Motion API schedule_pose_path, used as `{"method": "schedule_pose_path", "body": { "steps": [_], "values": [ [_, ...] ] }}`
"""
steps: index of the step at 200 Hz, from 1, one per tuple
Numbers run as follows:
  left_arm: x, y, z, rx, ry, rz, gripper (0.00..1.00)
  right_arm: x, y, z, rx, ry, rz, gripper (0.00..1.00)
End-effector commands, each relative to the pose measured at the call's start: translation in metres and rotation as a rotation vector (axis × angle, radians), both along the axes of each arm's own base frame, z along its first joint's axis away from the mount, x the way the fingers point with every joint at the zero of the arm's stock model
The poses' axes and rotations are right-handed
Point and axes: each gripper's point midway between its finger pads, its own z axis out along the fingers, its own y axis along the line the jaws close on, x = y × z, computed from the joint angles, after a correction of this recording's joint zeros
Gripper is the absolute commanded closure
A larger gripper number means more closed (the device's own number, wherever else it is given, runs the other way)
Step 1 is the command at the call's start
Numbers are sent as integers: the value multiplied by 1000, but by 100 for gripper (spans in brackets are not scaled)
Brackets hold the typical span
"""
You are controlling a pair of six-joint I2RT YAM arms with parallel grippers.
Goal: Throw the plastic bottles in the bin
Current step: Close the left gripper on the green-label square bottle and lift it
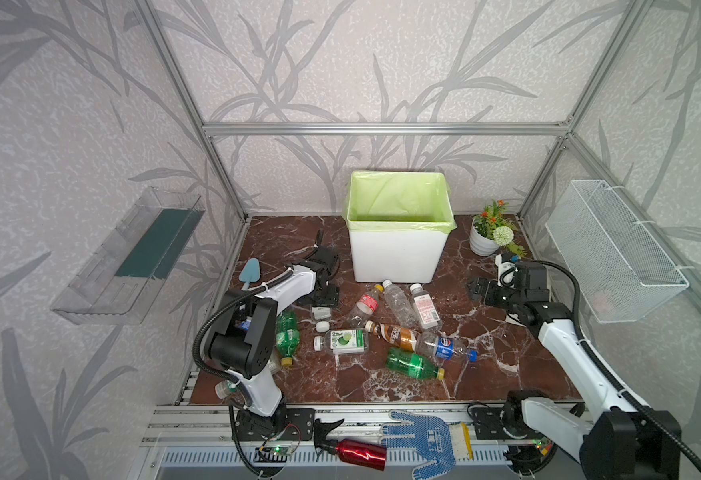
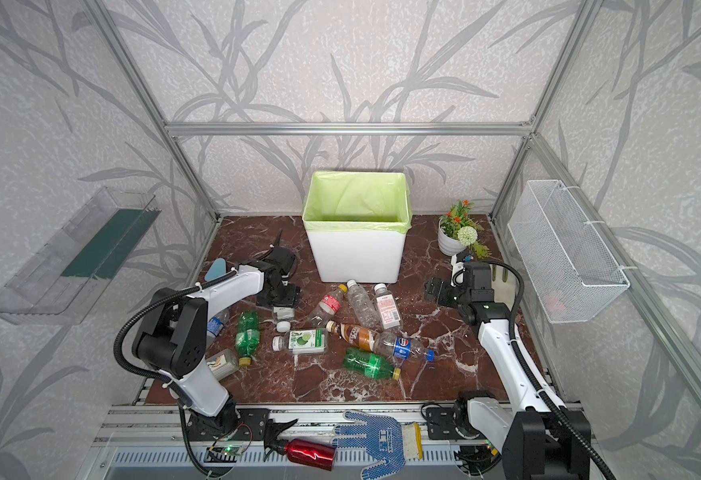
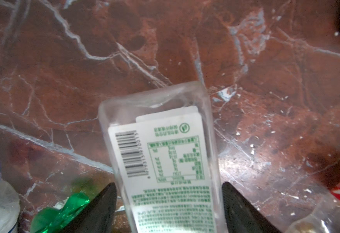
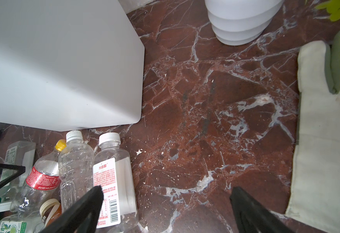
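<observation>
Your left hand (image 3: pixel 168 184) straddles the square clear green-labelled bottle (image 3: pixel 161 141) down at the bench (image 3: pixel 64 60); pinched or not, I can't tell. Make sure of the grip, then lift to the bin (image 1: pixel 398 257). Your right hand (image 4: pixel 167 189) gapes empty beside it.

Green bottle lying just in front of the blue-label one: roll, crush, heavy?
The green bottle lies on its side on smooth marble, so a sideways push would probably roll it. It looks empty, so likely light. Thin clear plastic may buckle under a tight squeeze.
</observation>
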Motion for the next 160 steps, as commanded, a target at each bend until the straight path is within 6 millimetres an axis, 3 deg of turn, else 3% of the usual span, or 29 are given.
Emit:
{"method": "schedule_pose_path", "body": {
  "steps": [1, 72, 119, 140, 148, 160],
  "values": [
    [4, 1, 4, 11, -4, 25, 13, -1, 2, 5, 19, -24, 2, 1],
    [11, -7, -8, -34, 40, 46, 13, -3, 1, 1, 13, -15, 2, 1],
    [21, -9, 2, -79, 2, 58, 36, -5, 0, 0, 2, -14, 5, 1],
    [33, -5, 30, -152, -76, 97, 50, -4, 0, 2, 2, -17, 5, 1],
    [41, -2, 54, -208, -152, 120, 51, -4, 0, 3, 1, -21, 5, 1],
    [54, 2, 107, -280, -311, 135, 52, -3, -1, 5, -4, -28, 5, 1]
  ]
}}
